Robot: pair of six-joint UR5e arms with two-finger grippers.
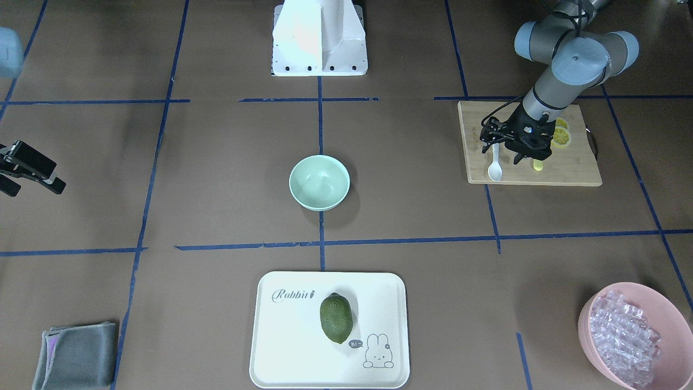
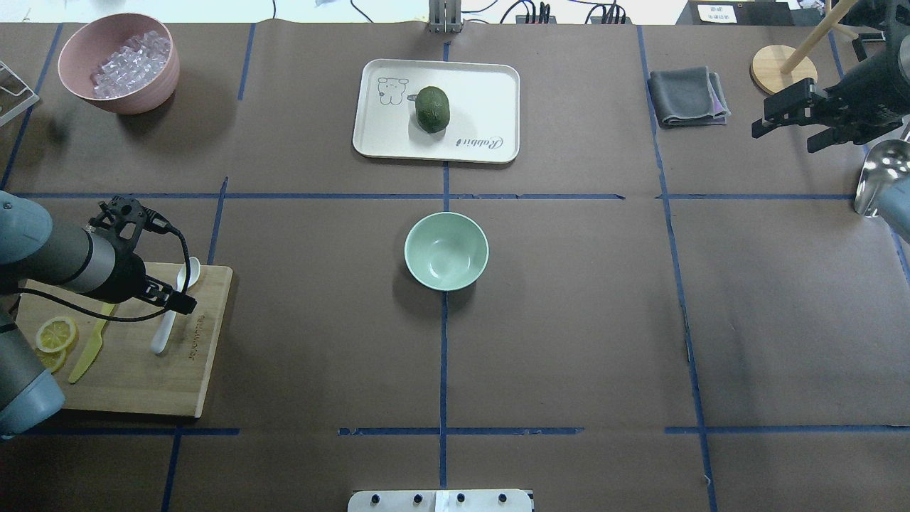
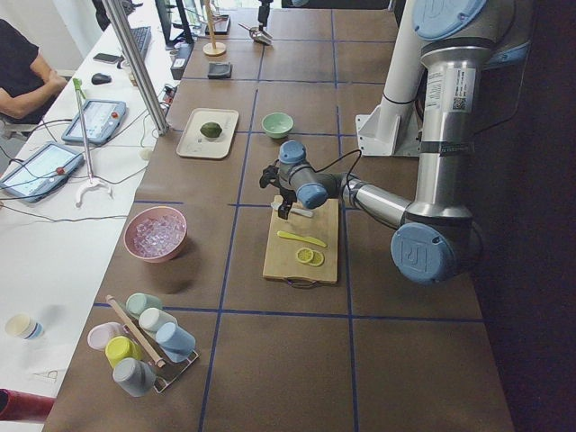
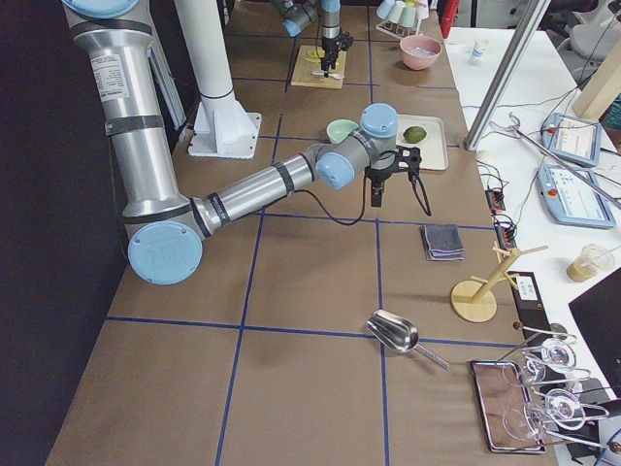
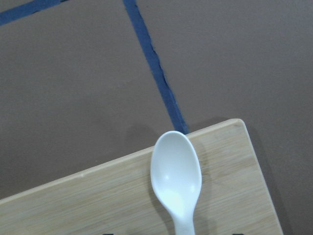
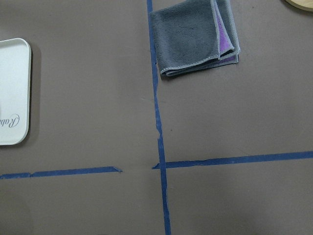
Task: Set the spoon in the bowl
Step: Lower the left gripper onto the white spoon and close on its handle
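Observation:
The white plastic spoon (image 2: 174, 307) lies flat on the wooden cutting board (image 2: 142, 384) at the table's left, scoop toward the far edge. It also shows in the front view (image 1: 495, 168) and the left wrist view (image 5: 176, 176). My left gripper (image 2: 170, 295) hangs just over its handle, jaws open on either side and not closed on it. The mint-green bowl (image 2: 446, 250) stands empty at the table's centre, well to the right of the spoon. My right gripper (image 2: 785, 136) is open and empty, hovering at the far right, away from both.
A yellow-green knife (image 2: 89, 352) and lemon slices (image 2: 55, 334) lie on the board beside the spoon. A pink bowl of clear cubes (image 2: 119, 60) is at the far left. A white tray (image 2: 490, 92) holds an avocado (image 2: 432, 109). A grey cloth (image 2: 688, 96) and a metal scoop (image 2: 878, 178) lie at the right.

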